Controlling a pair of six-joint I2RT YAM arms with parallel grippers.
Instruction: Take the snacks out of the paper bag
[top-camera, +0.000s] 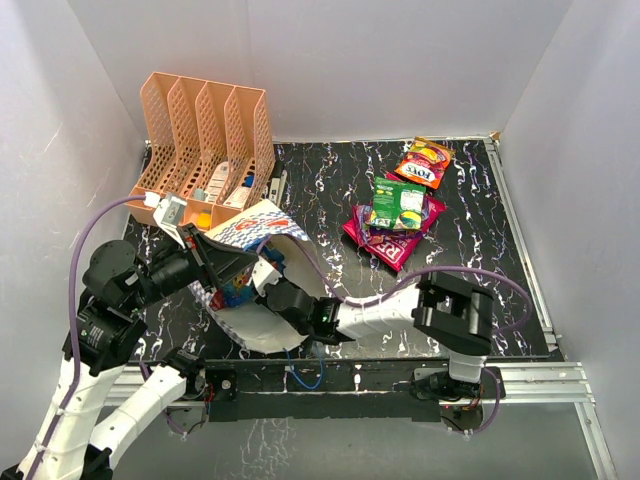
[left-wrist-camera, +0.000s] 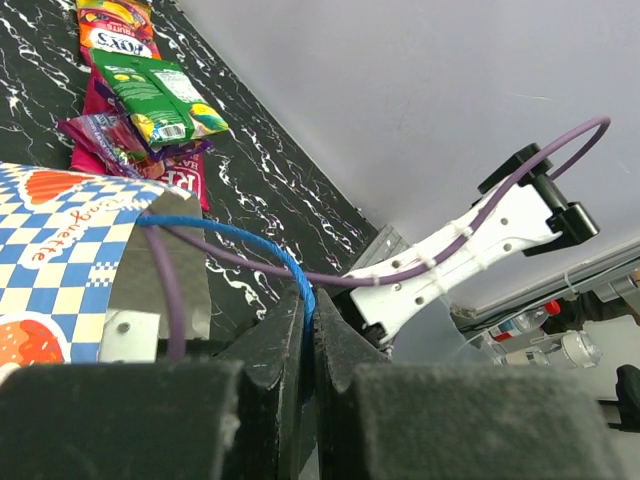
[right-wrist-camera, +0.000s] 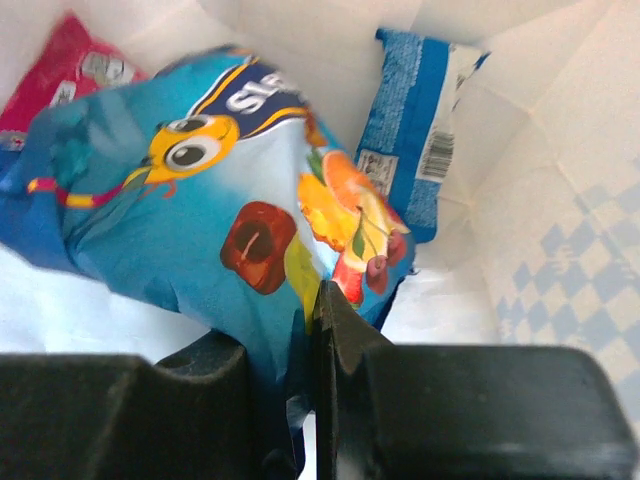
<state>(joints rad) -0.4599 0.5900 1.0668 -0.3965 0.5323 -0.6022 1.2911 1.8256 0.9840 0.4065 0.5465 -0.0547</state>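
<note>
Left pincer (left-wrist-camera: 308, 310) pinches the blue cord handle (left-wrist-camera: 250, 238) of the paper bag (left-wrist-camera: 60, 260); inside, right pincer (right-wrist-camera: 308, 330) clamps a blue snack pouch (right-wrist-camera: 200, 200).

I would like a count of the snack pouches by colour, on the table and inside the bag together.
Orange-red pouch: 1
Green pouch: 1
Purple pouch: 1
Magenta pouch: 1
Pink-red pouch, in the bag: 1
Blue, in the bag: 2, near blue pouch, far blue pouch
Total: 7
</note>
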